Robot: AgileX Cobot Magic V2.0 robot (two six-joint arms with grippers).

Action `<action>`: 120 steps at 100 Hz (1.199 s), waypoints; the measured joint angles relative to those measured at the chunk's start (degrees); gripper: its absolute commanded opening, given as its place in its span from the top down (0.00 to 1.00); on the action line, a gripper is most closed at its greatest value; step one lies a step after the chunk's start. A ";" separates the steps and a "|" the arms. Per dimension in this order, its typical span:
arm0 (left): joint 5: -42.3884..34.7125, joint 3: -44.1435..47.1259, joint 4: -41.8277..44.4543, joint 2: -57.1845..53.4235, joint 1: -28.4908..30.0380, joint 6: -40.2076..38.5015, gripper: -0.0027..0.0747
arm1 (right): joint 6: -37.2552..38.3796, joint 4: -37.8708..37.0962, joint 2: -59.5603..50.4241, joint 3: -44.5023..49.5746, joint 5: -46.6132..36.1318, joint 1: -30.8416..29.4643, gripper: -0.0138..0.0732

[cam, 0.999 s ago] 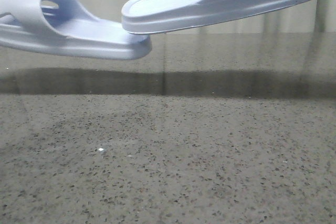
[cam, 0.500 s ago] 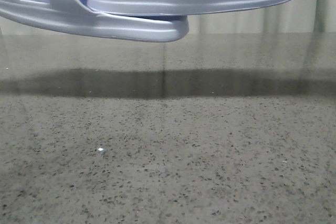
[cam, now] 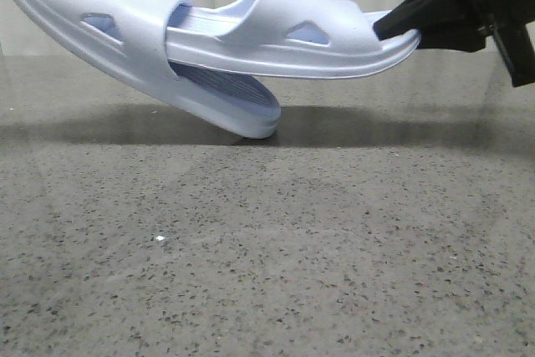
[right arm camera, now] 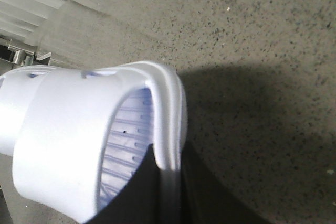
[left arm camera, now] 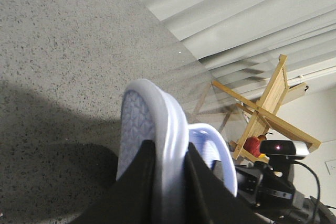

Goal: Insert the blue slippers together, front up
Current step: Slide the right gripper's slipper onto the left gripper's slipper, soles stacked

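Two pale lavender-blue slippers hang over the table in the front view. The left slipper (cam: 125,35) tilts down from the upper left, its heel low near the tabletop. The right slipper (cam: 292,48) lies nearly level, and its heel end sits under the left slipper's strap. My right gripper (cam: 399,27) is shut on the right slipper's toe end; in the right wrist view the gripper (right arm camera: 169,182) pinches the slipper's sole edge (right arm camera: 170,114). My left gripper (left arm camera: 169,174) is shut on the left slipper's sole (left arm camera: 157,119). The right slipper (left arm camera: 218,148) shows just behind it.
A grey speckled stone tabletop (cam: 267,248) spreads below the slippers, with pale curtains behind. The left wrist view shows a wooden frame (left arm camera: 268,108) and a camera (left arm camera: 283,148) beyond the table. The right arm (left arm camera: 262,190) is close by.
Both slippers have come lower, and the left one has tilted heel down. The right slipper's heel has slid further under the left slipper's strap. The right gripper has come into the front view.
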 measured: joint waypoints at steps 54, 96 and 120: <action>-1.93 0.00 -1.19 2.03 -1.07 1.92 0.95 | -3.90 2.37 4.01 -2.78 -0.06 2.11 0.77; 1.22 0.61 7.03 2.13 2.71 2.76 0.95 | -4.38 -3.13 4.01 -3.30 23.42 -11.90 0.62; -7.58 2.07 7.60 2.13 -1.04 8.90 0.94 | -4.49 -3.22 4.01 -3.43 23.51 -15.72 0.62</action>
